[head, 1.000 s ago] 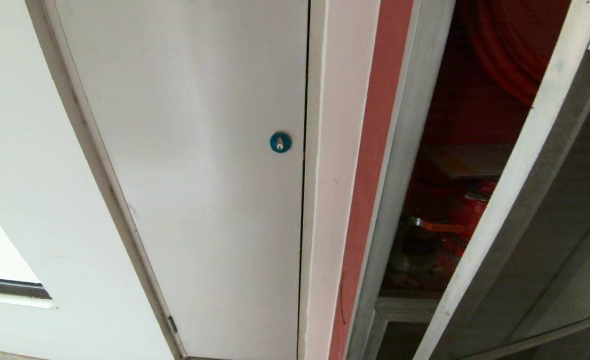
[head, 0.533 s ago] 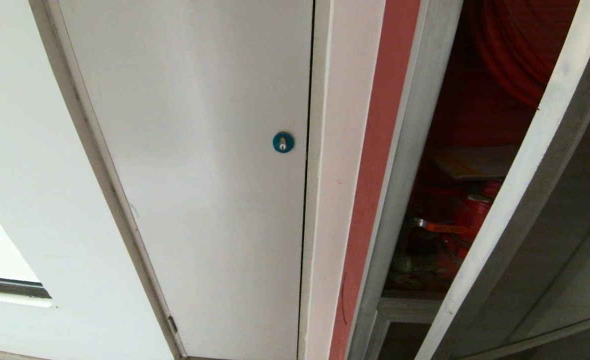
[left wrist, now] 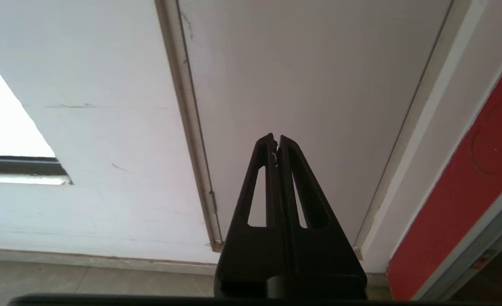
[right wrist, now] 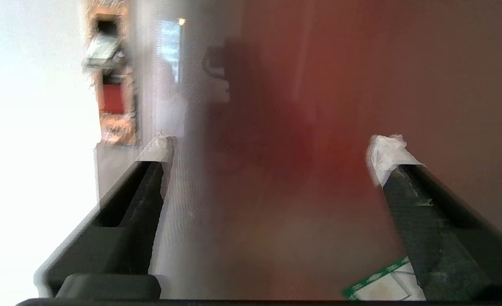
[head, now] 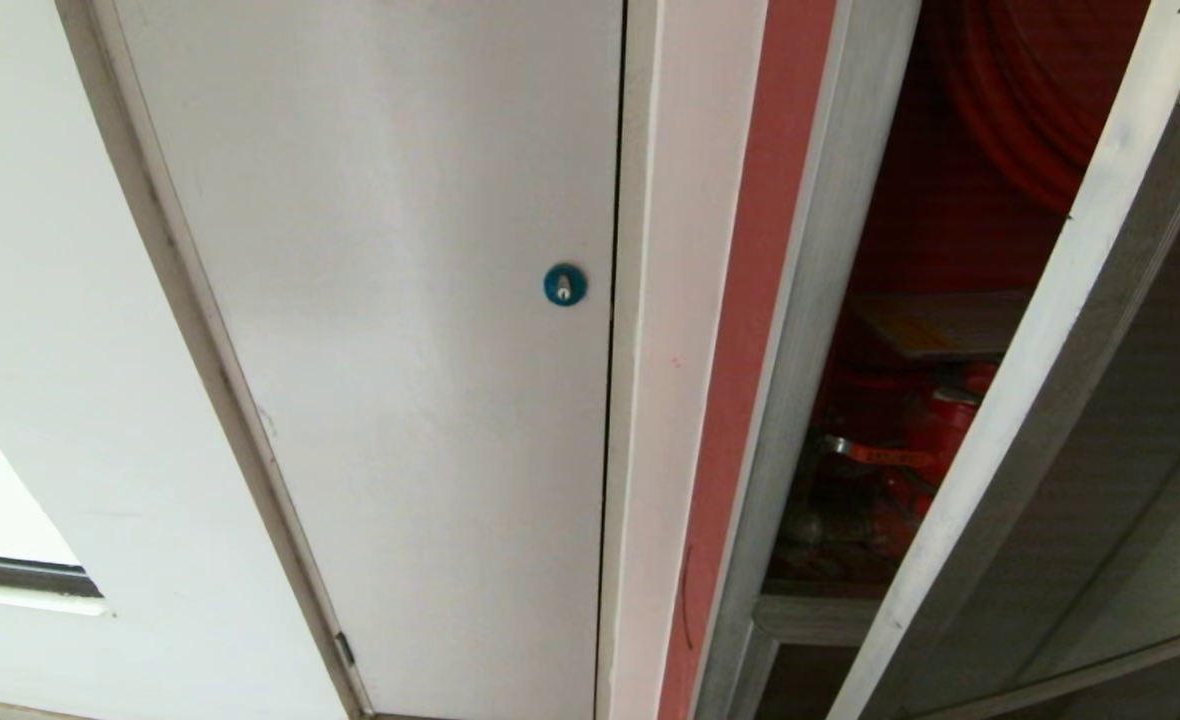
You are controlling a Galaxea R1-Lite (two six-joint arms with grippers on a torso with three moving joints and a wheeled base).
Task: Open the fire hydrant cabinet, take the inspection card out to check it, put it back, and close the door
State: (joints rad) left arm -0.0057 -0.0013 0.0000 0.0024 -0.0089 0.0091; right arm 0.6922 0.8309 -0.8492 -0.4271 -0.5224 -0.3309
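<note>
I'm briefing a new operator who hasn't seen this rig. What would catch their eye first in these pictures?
Probably the fire hydrant cabinet on the head view's right: its red inside shows past the door, which stands ajar. Next, the small blue round lock on the plain white panel to the left. At the wrists, the right pincer is spread wide close to the door's glass, and the left pincer is shut before the white panel.

Head high — right wrist close, cabinet-facing
</note>
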